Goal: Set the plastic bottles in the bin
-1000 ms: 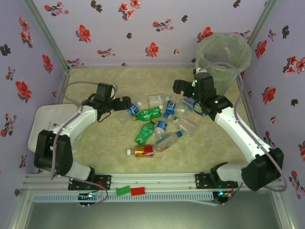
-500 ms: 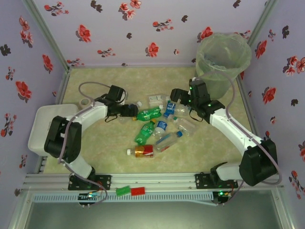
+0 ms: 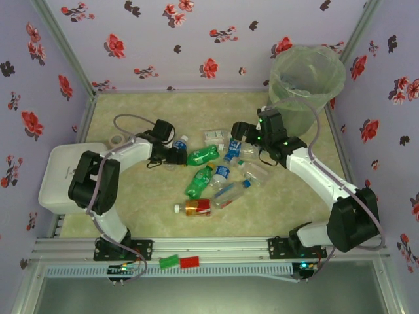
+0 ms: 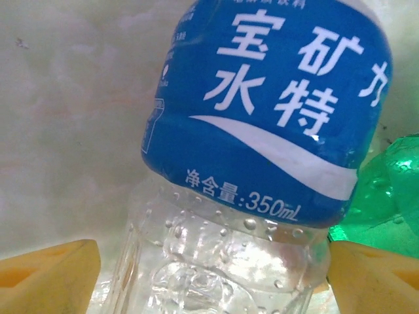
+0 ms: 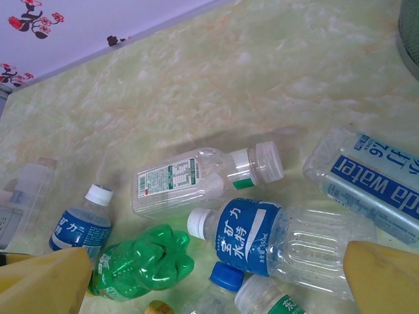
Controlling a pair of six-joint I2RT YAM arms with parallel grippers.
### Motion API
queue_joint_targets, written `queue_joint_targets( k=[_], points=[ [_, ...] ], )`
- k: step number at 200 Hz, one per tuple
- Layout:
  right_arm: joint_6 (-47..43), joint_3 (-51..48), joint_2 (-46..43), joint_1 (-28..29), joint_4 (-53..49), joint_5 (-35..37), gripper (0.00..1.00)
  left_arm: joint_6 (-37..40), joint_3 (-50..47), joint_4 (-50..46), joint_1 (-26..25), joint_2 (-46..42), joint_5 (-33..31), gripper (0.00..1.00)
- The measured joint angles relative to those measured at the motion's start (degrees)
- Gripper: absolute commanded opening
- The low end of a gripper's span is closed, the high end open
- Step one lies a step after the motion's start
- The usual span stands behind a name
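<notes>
The plastic bottles (image 3: 216, 173) lie on their sides in a loose heap at the middle of the table (image 3: 131, 111). An amber bottle (image 3: 196, 207) is nearest, and a green bottle (image 3: 203, 156) lies at the heap's far left. The bin (image 3: 306, 78), lined with a clear bag, stands upright in the far right corner, apart from the heap. At the left edge of the heap, a clear bottle with a blue label (image 4: 262, 150) lies between the yellow fingers (image 4: 49, 275) of the left gripper (image 4: 213, 278). That gripper is released and not clenched: one finger is just at the bottle's side, and the other stands a little clear of it. The green bottle lies just beside this bottle. The right gripper (image 5: 213, 281) hovers over the far right part of the heap, spread wide and grasping nothing. Below it lie a white-capped bottle with a blue label (image 5: 281, 242), a clear white-capped bottle (image 5: 203, 173) just beyond, and a crushed green bottle (image 5: 144, 261) to the left. A flat white tray (image 3: 62, 176) sits at the table's left edge, with a small roll of tape (image 3: 116, 140) just beyond it.
</notes>
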Motion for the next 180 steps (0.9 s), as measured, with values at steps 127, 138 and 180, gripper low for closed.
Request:
queue_joint_targets(
  k=[127,138,180],
  points=[
    [0.5,0.0,1.1,0.0,0.4,-3.3,1.0,0.4,-0.6,0.7,0.0,-0.5,-1.8,0.47],
    [0.7,0.0,1.1,0.0,0.6,-3.8,1.0,0.4,-1.4,0.7,0.0,-1.7,-1.9,0.46],
    [2.7,0.0,1.1,0.0,4.6,-6.9,1.0,0.1,-3.9,3.2,-0.1,-10.0,-1.9,0.46]
  ],
)
